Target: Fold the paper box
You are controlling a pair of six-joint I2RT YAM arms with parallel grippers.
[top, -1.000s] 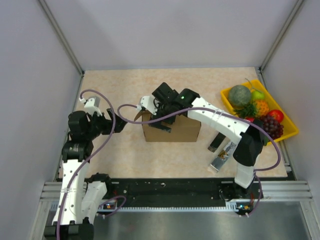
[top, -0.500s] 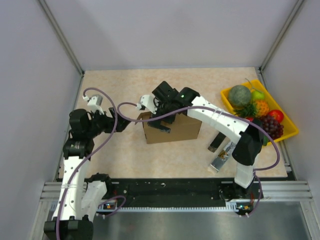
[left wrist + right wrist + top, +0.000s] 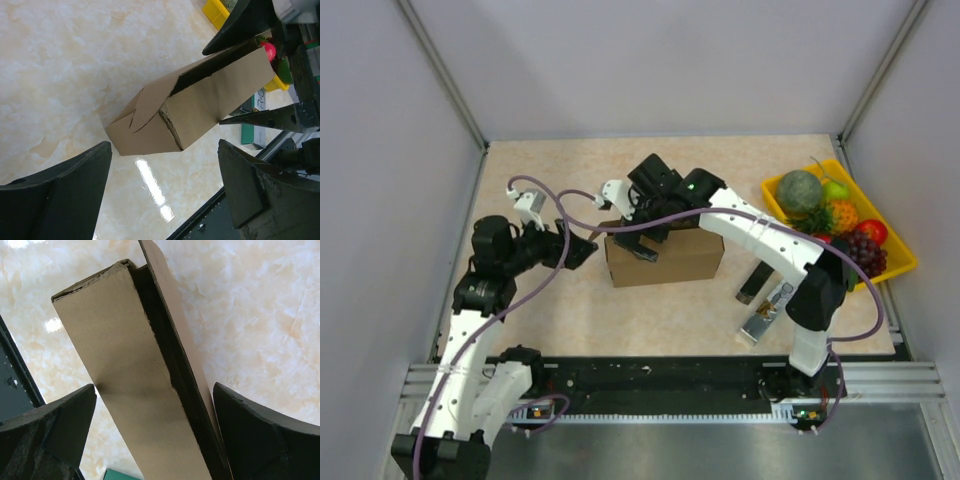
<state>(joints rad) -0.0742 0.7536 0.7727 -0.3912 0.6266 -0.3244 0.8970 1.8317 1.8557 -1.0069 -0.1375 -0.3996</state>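
Note:
The brown paper box (image 3: 670, 258) stands on the table as a long, folded-up carton with its top slightly open. My right gripper (image 3: 638, 238) reaches down over the box's left part. In the right wrist view the box (image 3: 130, 385) lies between its wide-spread jaws, with the lid flap (image 3: 170, 315) standing beside a dark gap. My right gripper (image 3: 155, 435) is open. My left gripper (image 3: 584, 250) is open and empty, just left of the box's left end. The left wrist view shows that end (image 3: 145, 125) with its folded flaps, ahead of the left gripper (image 3: 162, 195).
A yellow fruit tray (image 3: 898, 265) with fruit stands at the right edge. A dark flat packet (image 3: 756, 283) and a silvery one (image 3: 764, 320) lie right of the box. The arms' base rail (image 3: 660, 380) runs along the near edge.
My left arm has swung right, bringing its open gripper close to the box's left end. My right gripper stayed over the box, which has turned slightly.

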